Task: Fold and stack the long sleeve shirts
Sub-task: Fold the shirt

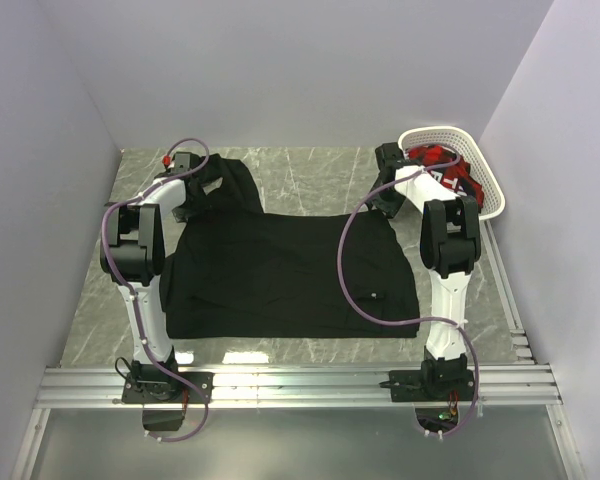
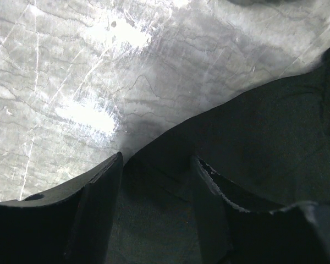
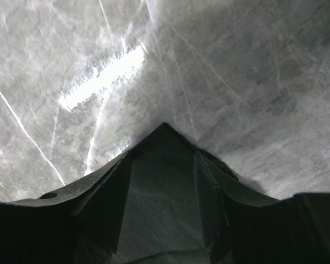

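Looking down from the top camera, I see the black long sleeve shirt (image 1: pixel 280 270) spread flat across the middle of the marbled table (image 1: pixel 310 170). Its long axis runs left to right, between my two arms. One narrower part reaches toward the far left corner; I can't tell whether it is a sleeve or the collar end. The left gripper (image 2: pixel 157 158) sits over that far-left edge, fingers spread, with dark cloth lying between and under them, not pinched. The right gripper (image 3: pixel 163 154) is at the far right corner, which points away from me. Its fingers stand apart too, around the tip. The white basket (image 1: pixel 435 132), with red-and-black clothing (image 1: pixel 445 160) inside, stands just beyond.
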`<move>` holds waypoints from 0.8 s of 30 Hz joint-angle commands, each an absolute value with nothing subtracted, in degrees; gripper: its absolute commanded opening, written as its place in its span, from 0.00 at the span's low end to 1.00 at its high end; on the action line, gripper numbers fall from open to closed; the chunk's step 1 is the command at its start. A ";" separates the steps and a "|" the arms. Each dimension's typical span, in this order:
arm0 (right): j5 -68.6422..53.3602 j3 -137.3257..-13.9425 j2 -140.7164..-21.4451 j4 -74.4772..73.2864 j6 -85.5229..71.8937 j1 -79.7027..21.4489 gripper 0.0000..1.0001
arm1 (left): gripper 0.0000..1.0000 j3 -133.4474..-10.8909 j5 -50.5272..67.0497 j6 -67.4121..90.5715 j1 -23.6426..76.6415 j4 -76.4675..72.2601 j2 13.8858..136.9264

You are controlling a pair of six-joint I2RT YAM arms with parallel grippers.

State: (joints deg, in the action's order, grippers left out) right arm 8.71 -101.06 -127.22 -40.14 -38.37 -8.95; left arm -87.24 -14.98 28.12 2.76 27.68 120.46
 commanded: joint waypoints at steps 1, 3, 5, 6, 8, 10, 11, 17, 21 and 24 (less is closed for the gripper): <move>11.95 -102.83 -126.21 -38.32 -41.39 -8.70 0.57 | 0.58 -85.69 -14.33 27.86 2.37 31.46 122.69; 12.56 -102.83 -125.95 -37.88 -41.92 -8.70 0.57 | 0.58 -85.78 -14.50 27.86 2.37 31.55 122.61; 13.27 -103.27 -126.38 -38.49 -42.10 -8.79 0.57 | 0.58 -85.78 -14.68 27.86 2.29 31.55 122.43; 13.45 -104.14 -127.17 -38.84 -42.19 -8.79 0.57 | 0.59 -85.69 -14.85 27.86 2.29 31.55 122.34; 13.27 -104.94 -128.05 -39.72 -42.19 -8.88 0.57 | 0.59 -85.78 -15.03 27.95 2.29 31.55 122.26; 13.18 -105.90 -129.11 -40.25 -42.19 -8.88 0.56 | 0.59 -85.78 -15.20 27.95 2.37 31.46 122.17; 13.88 -106.95 -129.55 -41.30 -42.19 -8.96 0.54 | 0.60 -85.78 -15.29 27.95 2.29 31.64 122.08; 15.12 -110.03 -131.57 -44.47 -41.48 -10.02 0.51 | 0.60 -86.04 -15.56 28.04 2.29 31.82 122.08; 15.73 -111.88 -132.71 -47.10 -41.13 -10.63 0.48 | 0.61 -86.22 -15.82 28.04 2.29 32.25 122.08; 15.82 -113.20 -133.59 -48.86 -40.87 -11.51 0.48 | 0.61 -85.87 -16.17 28.21 2.29 32.25 121.73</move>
State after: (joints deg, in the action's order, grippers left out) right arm 13.85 -110.00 -132.55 -45.60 -40.88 -10.26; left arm -87.26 -15.14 28.18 2.70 27.70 120.46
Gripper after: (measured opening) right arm 0.477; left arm 0.607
